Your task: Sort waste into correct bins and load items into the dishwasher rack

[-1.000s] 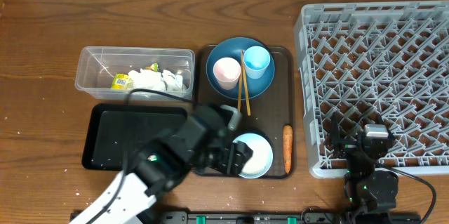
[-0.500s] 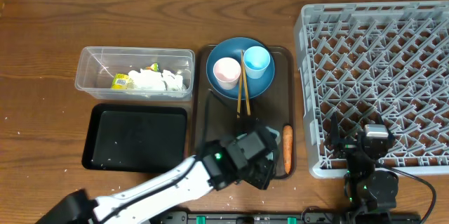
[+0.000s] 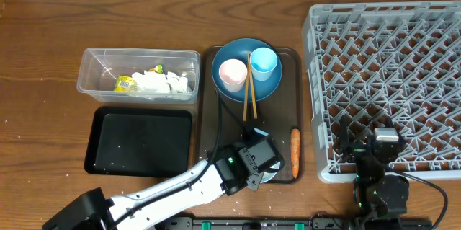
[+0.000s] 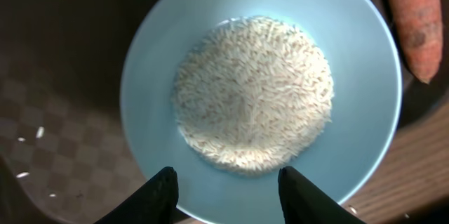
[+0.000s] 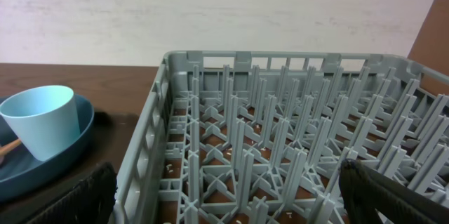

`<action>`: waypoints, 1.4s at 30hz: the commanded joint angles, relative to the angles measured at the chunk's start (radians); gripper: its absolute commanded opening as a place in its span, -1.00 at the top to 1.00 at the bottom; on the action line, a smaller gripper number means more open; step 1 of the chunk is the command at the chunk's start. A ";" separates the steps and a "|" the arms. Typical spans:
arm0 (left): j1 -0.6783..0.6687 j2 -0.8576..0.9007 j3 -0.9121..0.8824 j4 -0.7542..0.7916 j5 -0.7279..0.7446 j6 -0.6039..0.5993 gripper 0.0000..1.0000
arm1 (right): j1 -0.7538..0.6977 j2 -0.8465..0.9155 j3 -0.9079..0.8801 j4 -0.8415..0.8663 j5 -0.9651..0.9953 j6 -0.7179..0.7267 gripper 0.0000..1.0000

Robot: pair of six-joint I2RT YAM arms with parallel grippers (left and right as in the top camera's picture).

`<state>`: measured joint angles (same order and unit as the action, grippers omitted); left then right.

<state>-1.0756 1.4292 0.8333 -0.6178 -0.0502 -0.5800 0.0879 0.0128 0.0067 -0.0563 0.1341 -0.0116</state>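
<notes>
The light blue bowl [image 4: 259, 97] holds a heap of white rice [image 4: 252, 94] and fills the left wrist view. My left gripper [image 4: 228, 185] hangs right above its near rim, open, with only the bowl's inside showing in the gap. From overhead the left gripper [image 3: 258, 156] covers most of the bowl [image 3: 268, 176]. The carrot [image 3: 294, 151] lies just right of it. The blue plate [image 3: 234, 94] carries the pink-lined cup [image 3: 233, 73], the light blue cup [image 3: 263, 63] and the chopsticks [image 3: 251, 86]. My right gripper [image 5: 228, 182] stands open at the rack's [image 3: 389, 78] front left corner.
The clear tub [image 3: 140, 53] holds the yellow-green wrapper [image 3: 126, 83] and white tissue [image 3: 162, 81]. The black tray [image 3: 137, 143] lies in front of it. Plate, bowl and carrot all rest on the brown serving tray [image 3: 223, 125].
My left arm has swung right along the serving tray's front, from beside the bowl to directly over it, and its jaws have narrowed. The right arm has stayed still.
</notes>
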 commanded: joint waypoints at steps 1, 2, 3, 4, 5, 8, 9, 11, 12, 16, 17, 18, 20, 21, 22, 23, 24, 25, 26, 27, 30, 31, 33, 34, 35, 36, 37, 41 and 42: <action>0.000 0.003 0.015 -0.004 -0.072 -0.002 0.17 | -0.003 -0.001 -0.001 -0.004 0.008 -0.005 -0.98; 0.000 0.003 0.014 -0.010 -0.094 -0.002 0.18 | -0.003 -0.001 -0.001 -0.004 0.008 -0.005 -0.98; 0.000 0.003 0.014 -0.016 -0.116 -0.002 0.18 | -0.003 -0.001 -0.001 -0.004 0.008 -0.005 -0.98; 0.000 0.003 0.014 -0.024 -0.144 -0.002 0.18 | -0.003 0.000 -0.001 -0.004 0.008 -0.004 -0.98; 0.000 0.003 0.014 -0.029 -0.166 -0.002 0.17 | -0.003 0.000 -0.001 -0.004 0.008 -0.005 -0.99; 0.000 0.003 0.014 -0.032 -0.206 -0.002 0.17 | -0.003 0.000 -0.001 -0.004 0.008 -0.005 -0.99; 0.000 0.003 0.014 -0.032 -0.206 -0.002 0.17 | -0.003 0.000 -0.001 -0.004 0.008 -0.005 -0.99; 0.000 0.003 0.013 -0.032 -0.206 -0.002 0.17 | -0.003 0.000 -0.001 -0.004 0.008 -0.005 -0.99; 0.000 0.003 0.010 -0.032 -0.206 -0.002 0.16 | -0.003 0.000 -0.001 -0.004 0.008 -0.005 -0.98; 0.008 0.003 -0.015 -0.029 -0.221 -0.037 0.14 | -0.003 0.000 -0.001 -0.004 0.008 -0.005 -0.99; 0.012 0.005 -0.022 -0.029 -0.226 -0.049 0.13 | -0.003 0.000 -0.001 -0.004 0.008 -0.005 -0.98; 0.019 0.006 -0.029 -0.029 -0.229 -0.051 0.07 | -0.003 0.000 -0.001 -0.004 0.008 -0.005 -0.98; 0.034 0.008 -0.035 -0.029 -0.228 -0.051 0.07 | -0.003 0.000 -0.001 -0.004 0.008 -0.005 -0.98; 0.042 0.008 -0.037 -0.028 -0.228 -0.050 0.07 | -0.003 0.000 -0.001 -0.004 0.008 -0.004 -0.98; 0.045 0.008 -0.037 -0.028 -0.228 -0.051 0.07 | -0.003 0.000 -0.001 -0.004 0.008 -0.004 -0.99; 0.050 0.008 -0.037 -0.025 -0.227 -0.051 0.07 | -0.003 0.000 -0.001 -0.004 0.008 -0.005 -0.98; 0.052 0.008 -0.037 -0.021 -0.226 -0.051 0.07 | -0.003 0.000 -0.001 -0.004 0.008 -0.005 -0.98; 0.051 0.008 -0.037 -0.013 -0.224 -0.055 0.07 | -0.003 0.000 -0.001 -0.004 0.008 -0.005 -0.99; 0.051 0.008 -0.039 -0.004 -0.218 -0.055 0.07 | -0.003 0.000 -0.001 -0.004 0.008 -0.005 -0.98; 0.051 0.008 -0.041 0.006 -0.210 -0.054 0.08 | -0.003 0.000 -0.001 -0.004 0.008 -0.005 -0.98; 0.051 0.008 -0.053 0.030 -0.201 -0.055 0.08 | -0.003 0.000 -0.001 -0.004 0.008 -0.005 -0.98; 0.051 0.008 -0.058 0.036 -0.201 -0.055 0.08 | -0.003 0.000 -0.001 -0.004 0.008 -0.005 -0.99; 0.051 0.008 -0.072 0.050 -0.201 -0.063 0.08 | -0.003 0.000 -0.001 -0.004 0.008 -0.005 -0.99; 0.051 0.008 -0.078 0.055 -0.201 -0.063 0.08 | -0.003 0.000 -0.001 -0.004 0.008 -0.005 -0.98; 0.051 0.008 -0.083 0.056 -0.202 -0.068 0.08 | -0.003 0.000 -0.001 -0.004 0.008 -0.005 -0.98; 0.051 0.008 -0.087 0.057 -0.202 -0.070 0.08 | -0.003 0.000 -0.001 -0.004 0.008 -0.005 -0.99; 0.051 0.008 -0.091 0.060 -0.202 -0.070 0.08 | -0.003 0.000 -0.001 -0.004 0.008 -0.005 -0.98; 0.051 0.008 -0.091 0.071 -0.201 -0.071 0.08 | -0.003 0.000 -0.001 -0.004 0.008 -0.005 -0.98; 0.051 0.008 -0.092 0.077 -0.201 -0.076 0.08 | -0.003 0.000 -0.001 -0.004 0.008 -0.005 -0.99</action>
<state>-1.0283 1.4311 0.7479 -0.5491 -0.2447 -0.6331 0.0879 0.0128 0.0067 -0.0563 0.1341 -0.0116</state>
